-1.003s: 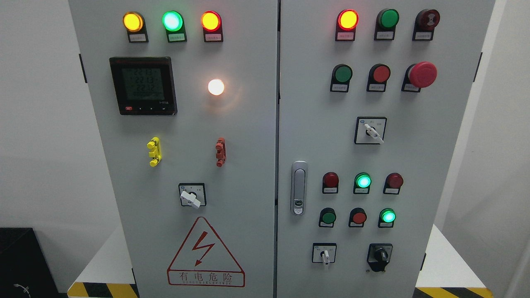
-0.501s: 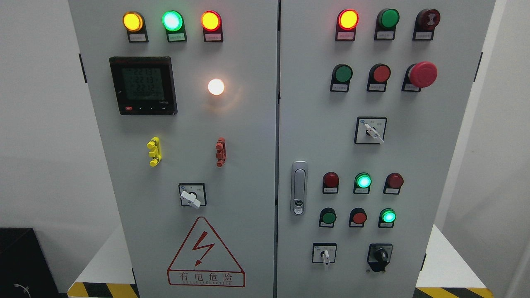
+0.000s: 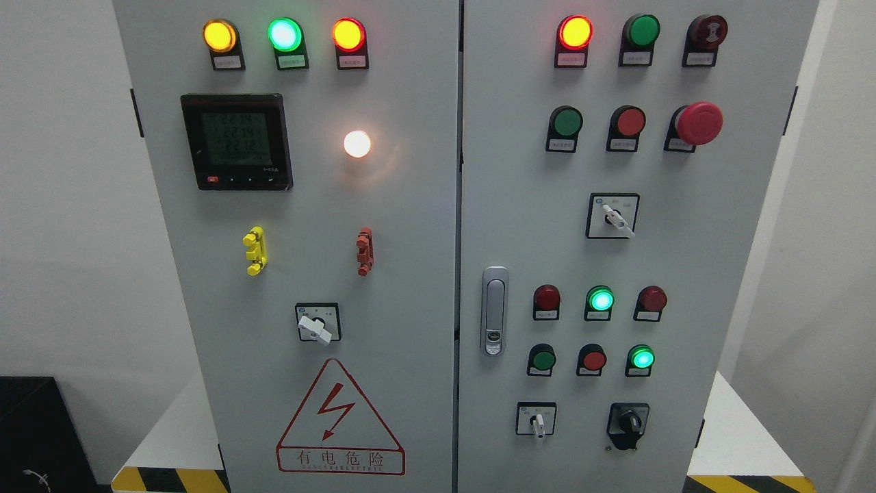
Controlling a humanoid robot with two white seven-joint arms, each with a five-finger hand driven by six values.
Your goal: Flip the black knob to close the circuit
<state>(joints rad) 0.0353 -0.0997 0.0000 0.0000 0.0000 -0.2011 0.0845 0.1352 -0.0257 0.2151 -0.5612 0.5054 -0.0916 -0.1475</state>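
While the grey cabinet [image 3: 383,226] fills the head view, neither robot hand nor arm shows anywhere, so hand state cannot be told and the knob's position relative to a hand cannot be given; places below are on the panel itself. Left door, left to right: top row of lit lamps, yellow lamp [image 3: 220,35], green lamp [image 3: 285,34], red-orange lamp [image 3: 348,35]; below them a digital meter [image 3: 237,142] with a lit display, and a glowing white lamp [image 3: 356,144] to its right. Lower, a yellow clip [image 3: 254,250] and a red clip [image 3: 365,251], then a white-handled selector switch [image 3: 317,322] above the red triangular warning sign [image 3: 340,419]. Right door: a metal door latch [image 3: 494,310] near its left edge; upper rows of lamps and buttons ending at the red mushroom stop button [image 3: 697,123]; a second white selector [image 3: 613,216] mid-door. Black knob [image 3: 627,425]: bottom right corner of the right door, just right of a small white selector [image 3: 536,419] and below a lit green lamp [image 3: 641,357]. Knob untouched, pointer roughly upright.
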